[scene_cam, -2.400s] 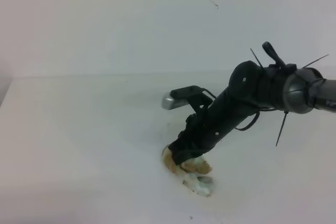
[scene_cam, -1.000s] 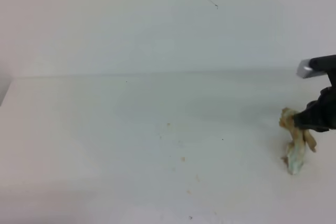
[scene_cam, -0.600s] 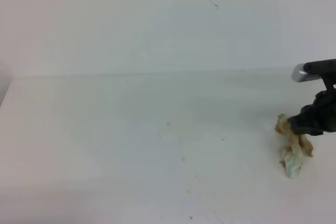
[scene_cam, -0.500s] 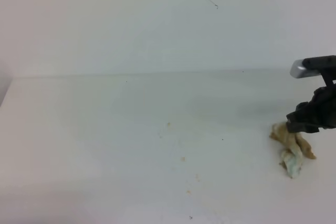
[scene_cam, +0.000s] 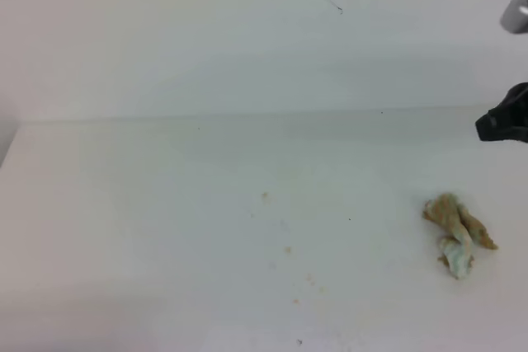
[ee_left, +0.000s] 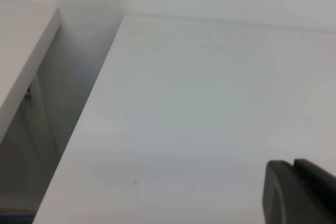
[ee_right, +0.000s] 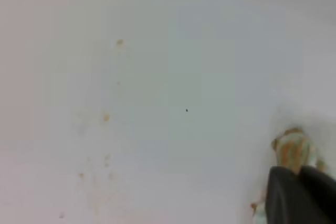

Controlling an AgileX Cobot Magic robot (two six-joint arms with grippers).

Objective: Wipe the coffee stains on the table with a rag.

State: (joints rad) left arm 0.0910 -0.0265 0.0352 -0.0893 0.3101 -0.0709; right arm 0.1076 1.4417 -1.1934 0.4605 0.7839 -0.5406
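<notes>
Near edge of the worktop (scene_cam: 124, 204): white, matte, flat. Faint tan specks, the coffee stains (scene_cam: 287, 250), sit mid-worktop; the right wrist view shows more of them (ee_right: 106, 118) than the high view does. The rag (scene_cam: 456, 234), a crumpled wad, tan-brown w/ a pale greenish end, lies loose at right, touching nothing. The right wrist view catches only its striped tip (ee_right: 293, 148) by a dark claw part. Right claw (scene_cam: 502, 121) hangs above and beyond the rag, well apart, holding nothing; spread or pressed together, can't tell. Left wrist view alone shows the worktop's left edge (ee_left: 100, 82) and a dark corner of the left claw (ee_left: 299, 192); its state can't be told.
</notes>
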